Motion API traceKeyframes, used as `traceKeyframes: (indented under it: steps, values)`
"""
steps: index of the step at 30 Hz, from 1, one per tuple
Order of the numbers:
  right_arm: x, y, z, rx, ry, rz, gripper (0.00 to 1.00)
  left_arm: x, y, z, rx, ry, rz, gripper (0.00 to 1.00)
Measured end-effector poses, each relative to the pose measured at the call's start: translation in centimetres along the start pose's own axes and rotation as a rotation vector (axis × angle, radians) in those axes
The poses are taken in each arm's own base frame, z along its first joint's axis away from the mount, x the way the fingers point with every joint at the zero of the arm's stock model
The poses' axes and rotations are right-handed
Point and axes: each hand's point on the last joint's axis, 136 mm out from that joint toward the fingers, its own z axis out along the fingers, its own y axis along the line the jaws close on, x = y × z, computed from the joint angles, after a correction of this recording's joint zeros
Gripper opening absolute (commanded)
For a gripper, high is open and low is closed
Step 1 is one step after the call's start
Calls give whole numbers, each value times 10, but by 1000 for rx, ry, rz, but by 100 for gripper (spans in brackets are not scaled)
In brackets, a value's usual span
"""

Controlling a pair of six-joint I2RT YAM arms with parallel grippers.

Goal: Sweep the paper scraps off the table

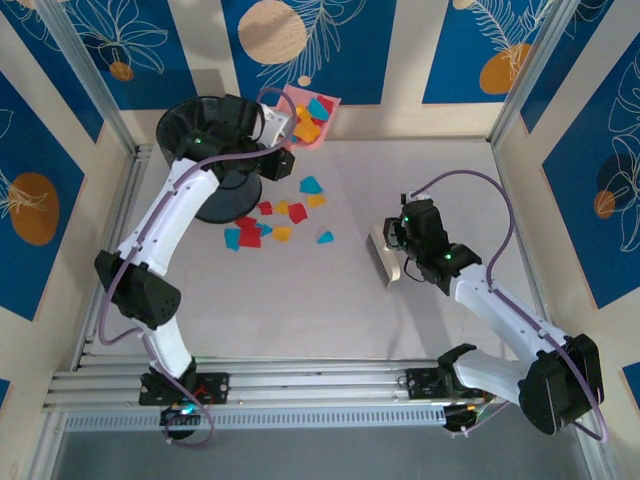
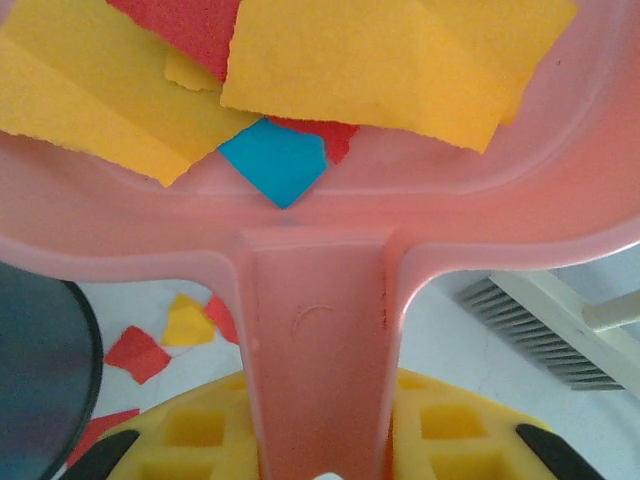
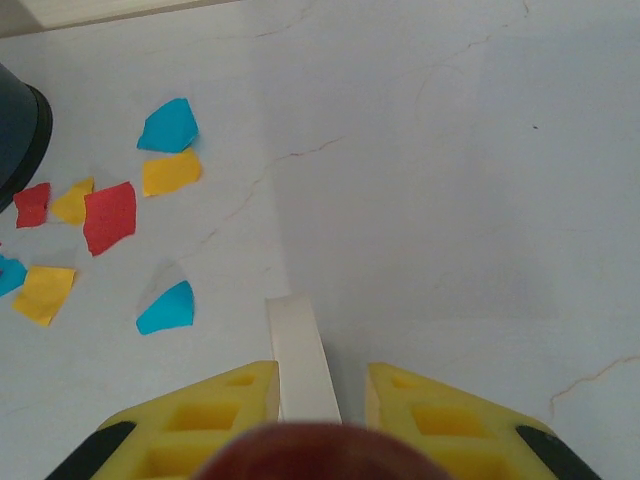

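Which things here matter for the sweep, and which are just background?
Job:
- paper scraps on the table
- pink dustpan, holding some scraps, gripped by left tool
- brush, gripped by right tool
- black bin, likely the dump spot

Background:
- floral wall panels
- aluminium rails

- Right gripper [image 3: 320, 390]: yellow fingers [image 3: 215, 410] at the bottom edge, clamped on a white handle [image 3: 300, 350] that juts out between them.
- Blurred dark-red blob [image 3: 315, 455] at bottom centre; can't tell what it is.
- Table [image 3: 450, 200]: white, with faint hairline cracks.
- Scraps [image 3: 109, 216] lie loose on the left: cyan, yellow and red. One cyan piece lies nearest the handle, not touching it.
- Dark rim [image 3: 20, 130] at the left edge, with a red scrap just beside it.
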Motion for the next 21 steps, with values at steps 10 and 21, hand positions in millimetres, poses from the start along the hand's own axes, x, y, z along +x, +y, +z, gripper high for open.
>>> traceKeyframes:
  steps: [10,21]
  values:
    - [3,2,2,-14,14,-3,0,-10,45,-15,-50,-4,-101,0]
    - [3,2,2,-13,15,-3,0,-16,87,-30,-33,-48,-282,0]
